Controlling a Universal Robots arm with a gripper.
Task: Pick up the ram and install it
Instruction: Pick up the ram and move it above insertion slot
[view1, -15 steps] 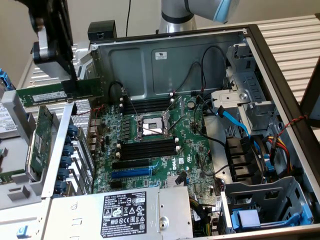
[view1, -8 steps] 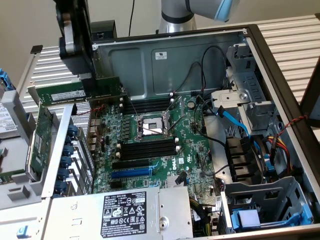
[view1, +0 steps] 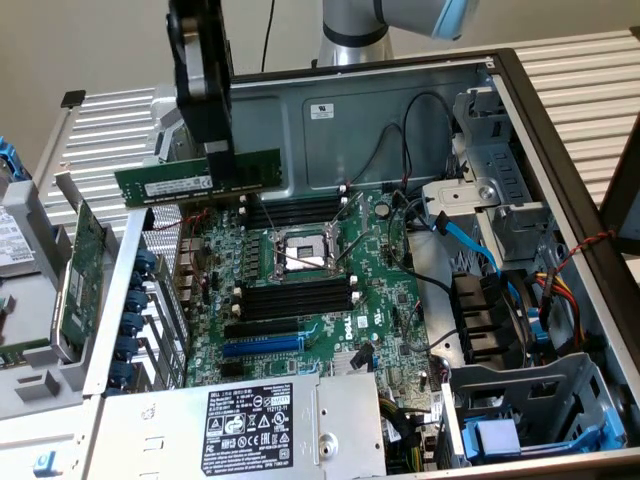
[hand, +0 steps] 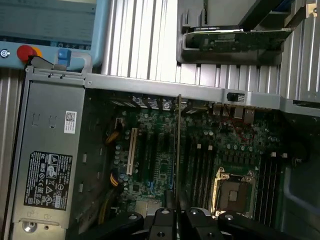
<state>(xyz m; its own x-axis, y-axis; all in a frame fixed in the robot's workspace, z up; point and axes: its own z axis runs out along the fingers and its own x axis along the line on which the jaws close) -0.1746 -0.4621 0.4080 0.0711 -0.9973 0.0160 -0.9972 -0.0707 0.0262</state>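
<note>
The ram (view1: 165, 183) is a long green stick with a white label, held level and on edge above the back left of the open computer case. My gripper (view1: 222, 172) is shut on its middle, black fingers coming down from above. In the wrist view the ram (hand: 178, 145) shows edge-on as a thin line between my fingers (hand: 165, 220). It hangs above the motherboard (view1: 385, 290), clear of the black memory slots (view1: 295, 212) behind the CPU socket (view1: 300, 255). A second bank of slots (view1: 295, 297) lies in front of the socket.
A green expansion card (view1: 85, 270) stands outside the case at the exterior view's left. The grey power supply (view1: 250, 420) fills the case's near side. Loose cables, one of them blue (view1: 470, 245), and drive bays (view1: 520, 400) crowd the right side.
</note>
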